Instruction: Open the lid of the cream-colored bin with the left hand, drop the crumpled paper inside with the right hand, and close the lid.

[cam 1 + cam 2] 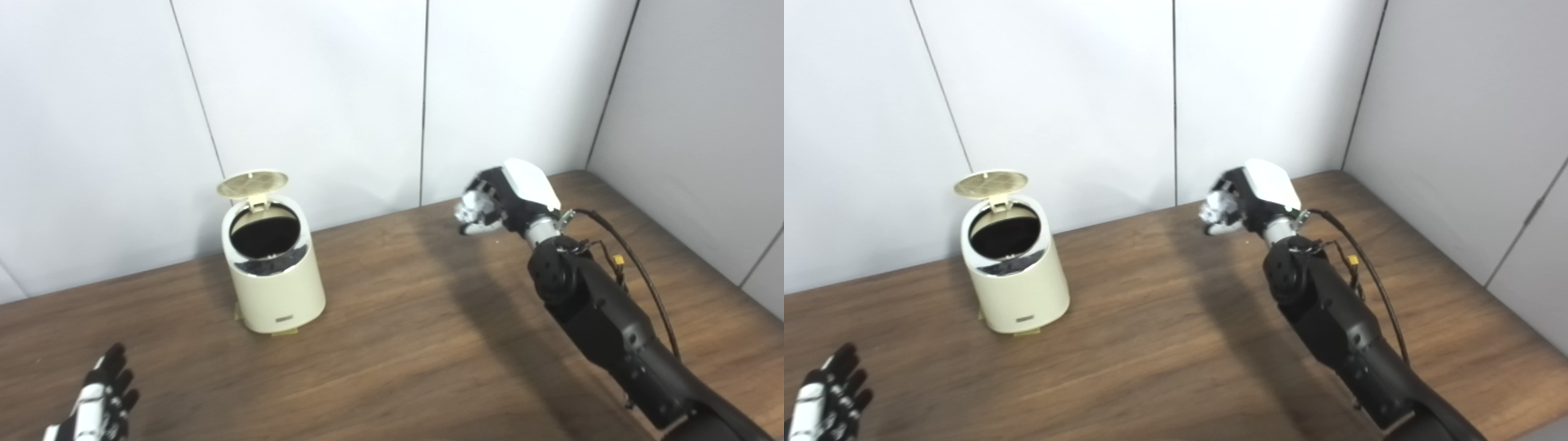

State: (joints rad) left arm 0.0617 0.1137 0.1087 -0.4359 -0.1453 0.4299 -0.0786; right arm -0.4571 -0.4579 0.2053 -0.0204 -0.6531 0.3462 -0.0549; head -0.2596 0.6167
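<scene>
With the lid [252,184] up, the right robot hand [499,202], grasping the crumpled paper [470,207], must carry it over the bin [274,288]; the left robot hand [101,401] waits released.

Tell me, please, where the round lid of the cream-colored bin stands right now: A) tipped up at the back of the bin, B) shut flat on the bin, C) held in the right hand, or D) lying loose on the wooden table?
A: the round lid stands raised on its hinge behind the dark open mouth of the cream-colored bin, and neither hand touches it.
</scene>
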